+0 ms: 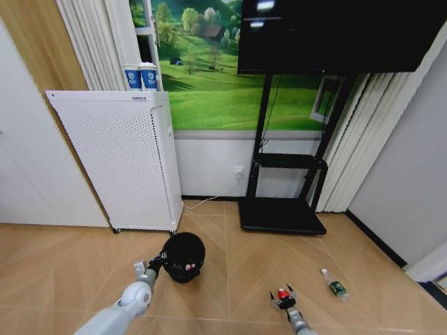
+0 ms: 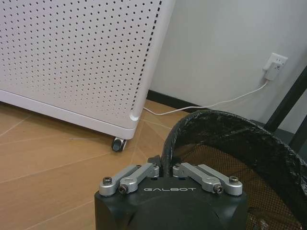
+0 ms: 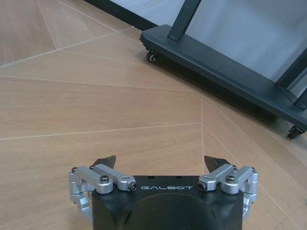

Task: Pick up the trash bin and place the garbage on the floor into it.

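The black trash bin (image 1: 184, 256) stands on the herringbone wood floor (image 1: 230, 279), with my left gripper (image 1: 152, 264) shut on its near-left rim. In the left wrist view the fingers (image 2: 144, 171) pinch the bag-lined rim of the bin (image 2: 230, 139). A red-and-white piece (image 1: 188, 266) lies inside the bin. My right gripper (image 1: 283, 299) is low over the floor, and a red piece (image 1: 282, 294) shows right at its fingers. The right wrist view shows that gripper (image 3: 160, 160) open, with bare floor (image 3: 144, 110) between the tips. A clear bottle with a green label (image 1: 335, 285) lies to its right.
A tall white perforated cabinet (image 1: 119, 160) on casters stands behind the bin, its wheel (image 2: 117, 143) close to the rim. A black TV stand base (image 1: 281, 214) sits ahead of the right gripper. A white cable (image 1: 216, 197) runs along the wall.
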### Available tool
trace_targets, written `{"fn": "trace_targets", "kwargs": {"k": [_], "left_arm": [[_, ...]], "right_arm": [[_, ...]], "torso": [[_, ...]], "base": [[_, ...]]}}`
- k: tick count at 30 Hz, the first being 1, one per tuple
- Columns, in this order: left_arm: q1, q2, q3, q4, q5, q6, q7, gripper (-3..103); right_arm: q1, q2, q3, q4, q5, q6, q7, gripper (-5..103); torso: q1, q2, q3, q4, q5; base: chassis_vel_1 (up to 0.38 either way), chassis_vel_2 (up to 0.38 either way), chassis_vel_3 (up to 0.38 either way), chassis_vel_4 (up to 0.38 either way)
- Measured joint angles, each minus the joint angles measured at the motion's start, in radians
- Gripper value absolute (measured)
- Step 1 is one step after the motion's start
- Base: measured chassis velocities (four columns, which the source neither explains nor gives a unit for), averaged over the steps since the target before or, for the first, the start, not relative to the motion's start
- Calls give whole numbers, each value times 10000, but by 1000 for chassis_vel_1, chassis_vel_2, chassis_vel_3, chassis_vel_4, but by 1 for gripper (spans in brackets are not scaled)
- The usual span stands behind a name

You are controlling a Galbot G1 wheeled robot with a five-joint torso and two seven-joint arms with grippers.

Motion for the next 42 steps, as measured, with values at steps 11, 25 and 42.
{"fn": "trace_targets", "kwargs": {"k": [11,25,42], "left_arm": [[-36,-51,20,64,-14,-14,28,7],[-137,-157,99,108,-40,-22,26,7],[-258,-220,196,118,-156,-23,26,7]], "right_arm": [[-85,24,14,-81,294,-468,122,100],[-75,87,-139,-404,330,-833,13,56],[-60,243,-128,-591,359,-881,-194,12]], "torso": [[0,0,0,1,0],[0,0,0,2,-1],[0,1,-1,2,1]], "base": [[0,0,0,0],[0,0,0,0],[0,0,0,0]]}}
